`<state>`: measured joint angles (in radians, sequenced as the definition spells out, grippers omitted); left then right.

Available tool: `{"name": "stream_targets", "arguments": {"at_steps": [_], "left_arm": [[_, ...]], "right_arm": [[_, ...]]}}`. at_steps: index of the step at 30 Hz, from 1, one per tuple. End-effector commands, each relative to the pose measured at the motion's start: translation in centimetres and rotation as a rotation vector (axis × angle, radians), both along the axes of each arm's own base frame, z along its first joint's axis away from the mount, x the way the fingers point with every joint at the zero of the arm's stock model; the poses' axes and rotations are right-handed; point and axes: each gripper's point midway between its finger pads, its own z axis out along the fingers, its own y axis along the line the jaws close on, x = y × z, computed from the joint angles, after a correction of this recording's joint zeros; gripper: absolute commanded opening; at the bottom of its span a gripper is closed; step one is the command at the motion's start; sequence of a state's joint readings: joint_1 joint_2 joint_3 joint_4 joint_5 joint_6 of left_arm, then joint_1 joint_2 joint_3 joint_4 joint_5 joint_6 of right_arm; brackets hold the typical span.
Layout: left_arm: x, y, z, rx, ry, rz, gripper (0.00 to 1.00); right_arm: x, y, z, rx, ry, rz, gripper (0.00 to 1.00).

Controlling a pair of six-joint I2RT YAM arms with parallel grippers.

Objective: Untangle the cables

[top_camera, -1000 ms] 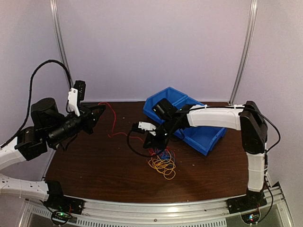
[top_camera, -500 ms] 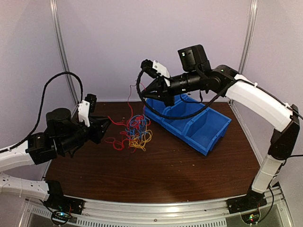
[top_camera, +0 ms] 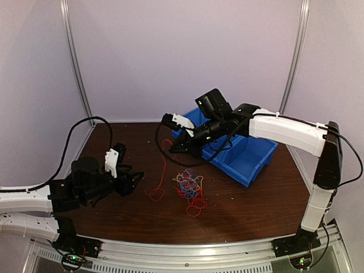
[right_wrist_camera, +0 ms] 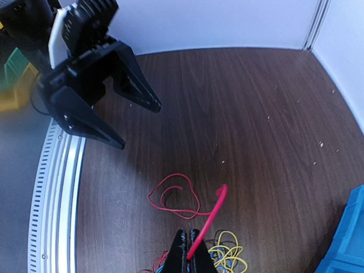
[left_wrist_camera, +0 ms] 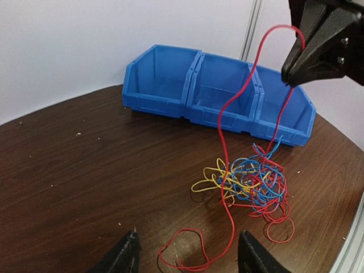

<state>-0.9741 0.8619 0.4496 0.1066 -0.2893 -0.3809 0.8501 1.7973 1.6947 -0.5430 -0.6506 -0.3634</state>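
While the right claw (top_camera: 175,149) pinched a thin red wire (top_camera: 163,170) rising from the red, yellow and blue wire tangle (top_camera: 187,185) on the dark wooden bench (top_camera: 239,210), the left claw (top_camera: 135,182) gaped empty nearby. Pulling that strand free seemed underway; next, the left should pin the tangle.

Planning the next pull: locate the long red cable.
Top view: the red cable hangs from the right gripper, looping onto the table between left gripper and tangle.

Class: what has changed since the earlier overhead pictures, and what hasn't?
The right gripper is higher than at first, jaws still shut on a red cable. The tangle lies about where it was at first. The left gripper came down and opened. The blue bin stayed.
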Motion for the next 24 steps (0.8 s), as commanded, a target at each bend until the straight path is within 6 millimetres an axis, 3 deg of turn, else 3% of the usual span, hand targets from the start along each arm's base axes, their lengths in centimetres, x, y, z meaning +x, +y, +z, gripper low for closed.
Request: {"name": "stream_targets", "arguments": {"at_steps": [1, 6, 11, 17, 24], "left_arm": [[-0.1, -0.6, 2.2, -0.155, -0.030, -0.017, 0.58], [-2.5, -3.1, 3.4, -0.253, -0.057, -0.211, 0.46], [-4.3, -4.6, 5.3, -0.356, -0.140, -0.315, 0.47], [-2.3, -7.3, 3.8, -0.301, -0.169, -0.277, 0.54], [0.8, -11.6, 1.3, -0.253, -0.199, -0.245, 0.53]], "right_arm": [[0.5, 0.2, -2.2, -0.025, 0.050, -0.018, 0.00], [0.8, 0.2, -1.6, -0.014, 0.039, -0.032, 0.00], [1.1, 0.1, -0.6, -0.002, 0.025, -0.050, 0.00], [1.2, 0.0, 0.2, 0.008, 0.013, -0.065, 0.00], [0.7, -0.2, 1.5, 0.035, 0.014, -0.060, 0.00]]}}
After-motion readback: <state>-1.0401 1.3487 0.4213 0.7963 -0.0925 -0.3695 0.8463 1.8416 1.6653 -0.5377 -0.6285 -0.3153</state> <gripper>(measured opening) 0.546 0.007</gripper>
